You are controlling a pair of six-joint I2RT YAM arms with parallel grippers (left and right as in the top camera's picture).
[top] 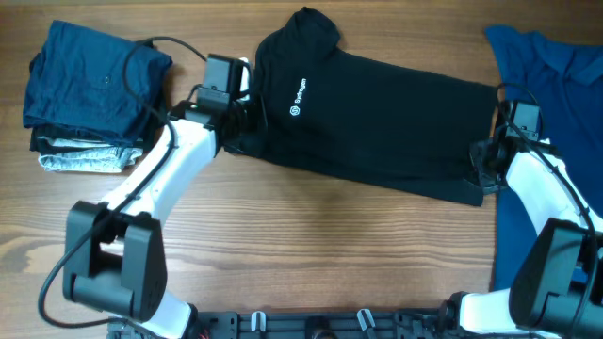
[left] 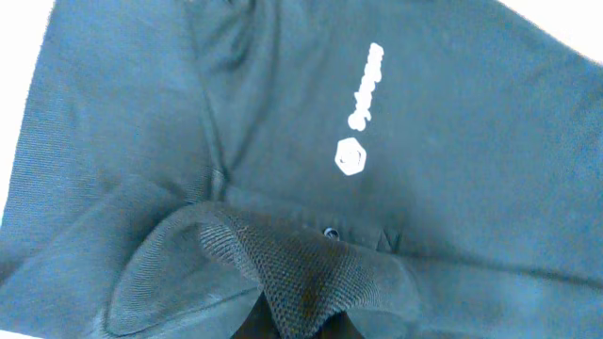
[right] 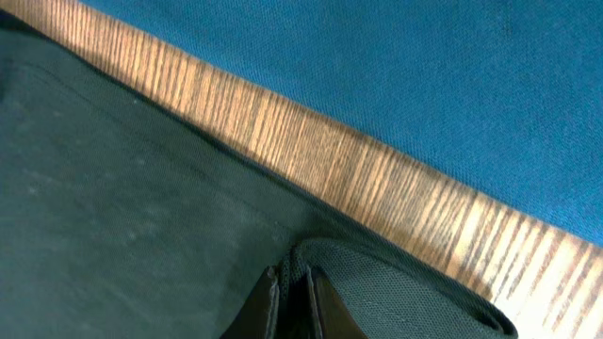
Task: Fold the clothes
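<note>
A black short-sleeved shirt (top: 377, 132) with a small white chest logo (top: 299, 97) lies spread across the middle of the table. My left gripper (top: 236, 121) is shut on a fold of the shirt at its collar end. In the left wrist view the black shirt (left: 452, 169) fills the frame, and a ridge of it rises out of my left gripper (left: 297, 325). My right gripper (top: 485, 171) is shut on the hem at the shirt's right end. Its fingers (right: 268, 306) pinch a doubled edge of the black shirt (right: 132, 188). A bright blue shirt (top: 551, 71) lies just to the right.
A stack of folded clothes (top: 94, 89), dark blue on top, stands at the far left. A strip of bare wooden table (right: 330, 160) separates the black hem from the blue shirt (right: 424, 75). Bare wood table (top: 320, 245) stretches along the front.
</note>
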